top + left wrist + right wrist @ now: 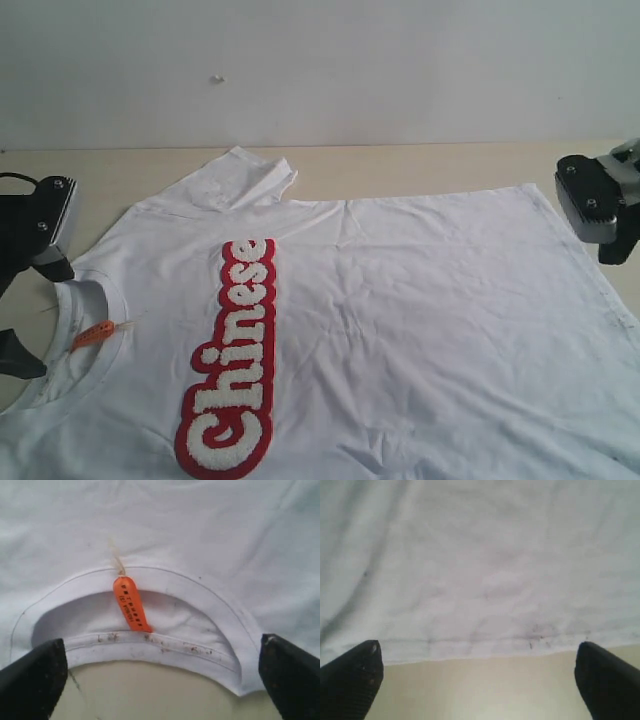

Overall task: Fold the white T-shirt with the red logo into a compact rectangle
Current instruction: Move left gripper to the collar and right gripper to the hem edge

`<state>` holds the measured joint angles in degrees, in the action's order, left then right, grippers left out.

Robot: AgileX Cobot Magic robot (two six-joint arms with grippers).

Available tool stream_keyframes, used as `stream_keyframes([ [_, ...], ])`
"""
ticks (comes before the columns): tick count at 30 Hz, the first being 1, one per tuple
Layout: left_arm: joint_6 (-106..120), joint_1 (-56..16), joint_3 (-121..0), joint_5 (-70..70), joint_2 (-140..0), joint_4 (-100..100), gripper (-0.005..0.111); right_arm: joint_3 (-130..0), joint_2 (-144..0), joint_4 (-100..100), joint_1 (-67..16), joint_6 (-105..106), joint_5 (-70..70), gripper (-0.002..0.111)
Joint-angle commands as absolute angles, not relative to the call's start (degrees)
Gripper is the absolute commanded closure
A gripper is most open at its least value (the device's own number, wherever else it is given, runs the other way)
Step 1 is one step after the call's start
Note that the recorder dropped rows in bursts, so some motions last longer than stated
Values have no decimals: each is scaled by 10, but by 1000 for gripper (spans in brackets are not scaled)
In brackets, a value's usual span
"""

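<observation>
Exterior view: white T-shirt (400, 300) face-up; left gripper (162, 680) spread at collar (165, 582), right gripper (480, 680) spread at hem (470, 650); best pinch both layers evenly

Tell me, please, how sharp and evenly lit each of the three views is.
Exterior view: even soft light, the red logo crisp, the white T-shirt slightly washed out. Left wrist view: orange neck tag fairly sharp, left claw blurred. Right wrist view: hazy, low contrast.

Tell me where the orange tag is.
In the exterior view the orange tag lies at the left, inside the collar of the white T-shirt, left of the red logo.
</observation>
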<state>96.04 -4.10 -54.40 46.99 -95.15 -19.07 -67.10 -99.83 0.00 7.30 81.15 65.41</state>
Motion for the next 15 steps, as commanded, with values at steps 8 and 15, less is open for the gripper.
stream_keyframes([
  [8, 973, -41, -546, 453, -970, -180, 1, -715, -1101, -67, 73, 808, 577, 3],
  [15, 973, -41, -546, 432, -997, -152, 1, -720, -1128, -49, 82, 840, 512, 3],
])
